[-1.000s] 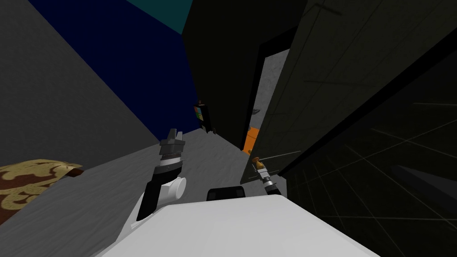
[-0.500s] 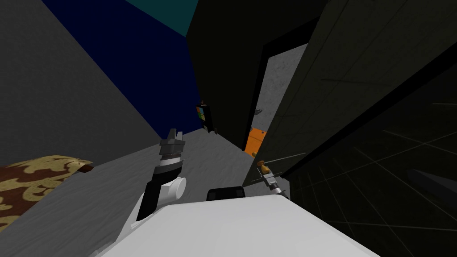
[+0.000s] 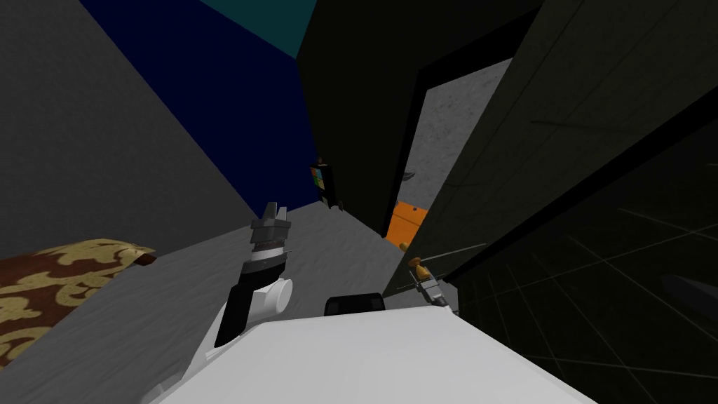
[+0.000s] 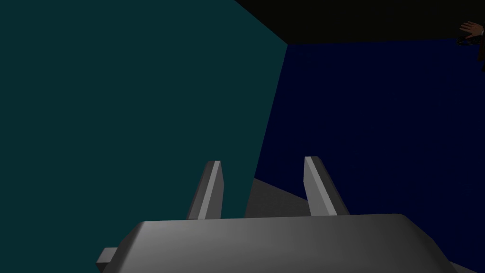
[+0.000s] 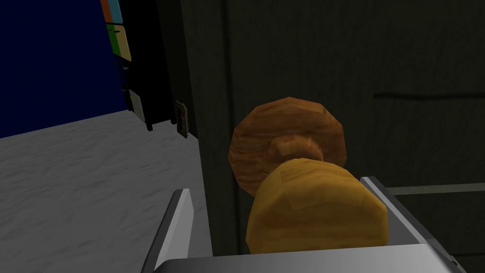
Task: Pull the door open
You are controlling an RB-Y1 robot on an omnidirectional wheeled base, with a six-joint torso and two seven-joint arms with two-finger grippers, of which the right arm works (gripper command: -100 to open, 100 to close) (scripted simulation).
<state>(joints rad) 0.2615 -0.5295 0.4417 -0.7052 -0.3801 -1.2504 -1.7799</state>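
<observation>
Now, door: a dark panelled door (image 3: pixel 561 140) stands ajar on the right, its free edge near the right arm, with a lit gap on its left.
Gap: grey speckled surfaces and an orange object (image 3: pixel 407 219) show through it.
Knob: a yellow-brown knob (image 5: pixel 317 213) juts from a round brown plate (image 5: pixel 265 142) on the door face, close to the free edge.
Right end effector: the right end effector (image 5: pixel 277 187) is at the knob with its fingers apart. The knob sits between them, against one finger (image 5: pixel 393 213), and a visible gap remains to the other.
Left end effector: the left end effector (image 3: pixel 275 209) is raised over the grey floor (image 3: pixel 175 294), left of the door and well apart from it, blades spread with nothing between them.
Far end: a small dark cabinet with coloured panels (image 3: pixel 322 179) stands by a dark blue wall (image 3: pixel 231 105).
Left side: a raised piece of furniture with a brown and tan patterned cover stands beside a grey wall.
</observation>
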